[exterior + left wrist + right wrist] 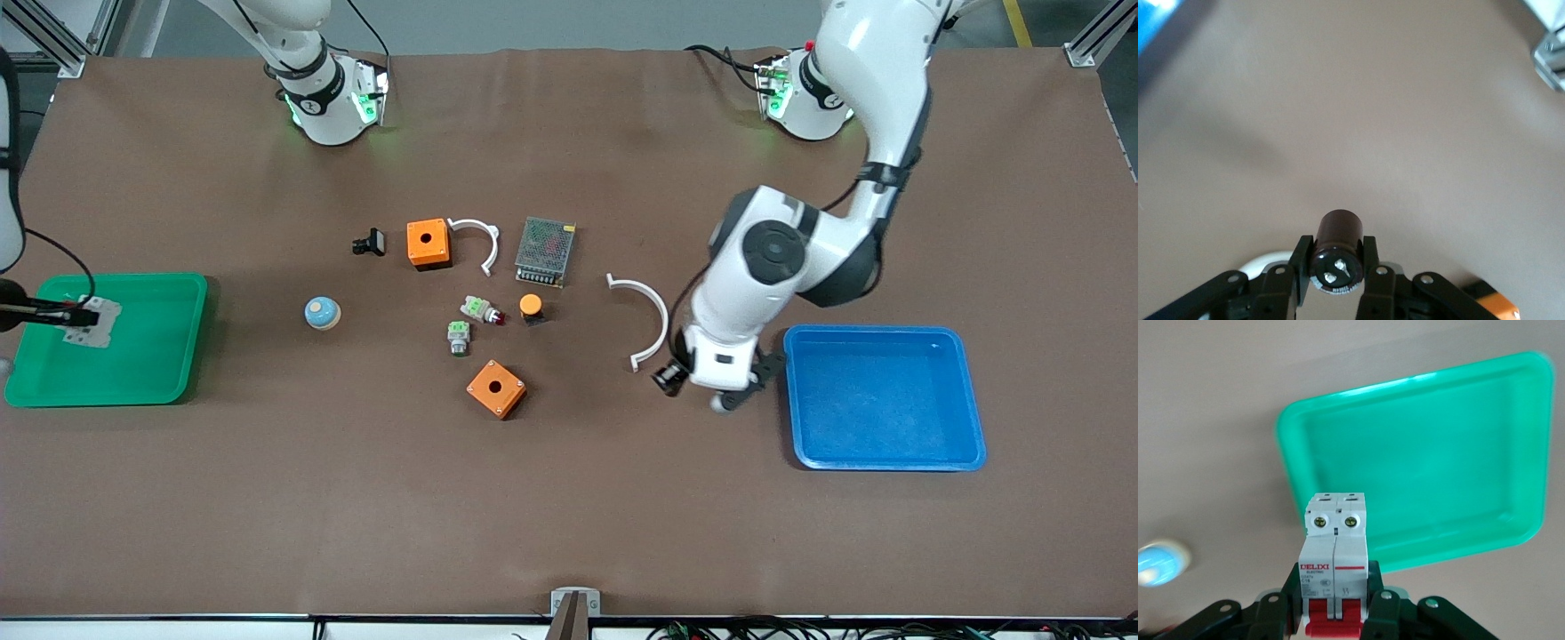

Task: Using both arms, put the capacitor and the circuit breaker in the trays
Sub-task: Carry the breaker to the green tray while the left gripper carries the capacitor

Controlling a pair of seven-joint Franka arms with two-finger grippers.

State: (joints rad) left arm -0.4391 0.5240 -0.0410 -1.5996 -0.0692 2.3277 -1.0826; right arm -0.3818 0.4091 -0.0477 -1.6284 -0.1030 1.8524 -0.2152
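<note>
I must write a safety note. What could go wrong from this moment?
1. The capacitor is round and pinched only at its end by the left gripper, over bare table beside the blue tray; it may slip.
2. The circuit breaker, held up by the right gripper over the green tray, may bounce if dropped.

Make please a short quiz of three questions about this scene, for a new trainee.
1. True or false: the left hand is shut on the capacitor.
2. Over which tray does the right hand hold the circuit breaker? A. blue tray B. green tray
3. Fill in: the blue tray holds ____ parts.

Key: 1 true; 2 B; 3 no
</note>
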